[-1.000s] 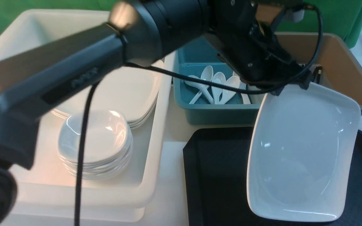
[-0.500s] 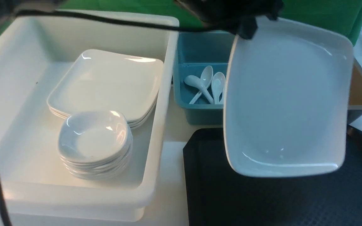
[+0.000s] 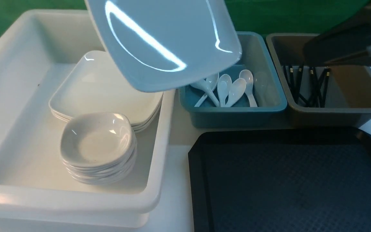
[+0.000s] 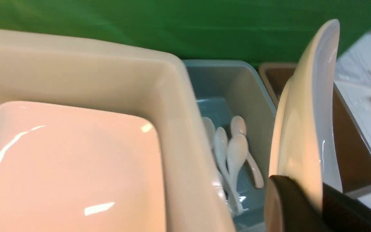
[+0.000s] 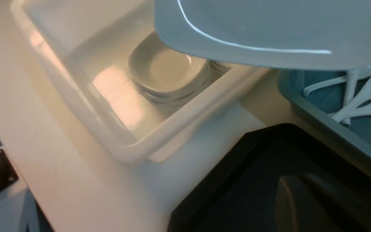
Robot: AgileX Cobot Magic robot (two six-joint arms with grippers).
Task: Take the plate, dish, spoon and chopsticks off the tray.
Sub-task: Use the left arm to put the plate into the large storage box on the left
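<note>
Nearly finished, judging by how things lie. Holding the plate [image 3: 166, 42] up in the air, tilted, clear of everything beneath it, partly over the white tub [image 3: 8, 96] and partly over the far corner of the teal tub [image 3: 237, 112]. Pinched by the rim in the left gripper [image 4: 316, 203], one dark finger on each face of the plate in the left wrist view.

The right gripper [image 3: 343, 48] is pressed together. Only a dark blur above the brown tub [image 3: 366, 106], with nothing visibly in it.

Nothing to be seen on the tray [image 3: 288, 180] across the part the front view covers, only its bare textured floor.

Already lying in the teal tub, several spoons [image 3: 230, 88]. In the brown tub, black chopsticks [image 3: 304, 87]. In the white tub, a pile of small dishes [image 3: 97, 145] just in front of a stack of plates [image 3: 108, 93]. Probably includes the task's own spoon, chopsticks and dish, though impossible to pick out which.

Left to do, by this reading: only bringing the held plate down flat onto the stack of plates and letting go.
</note>
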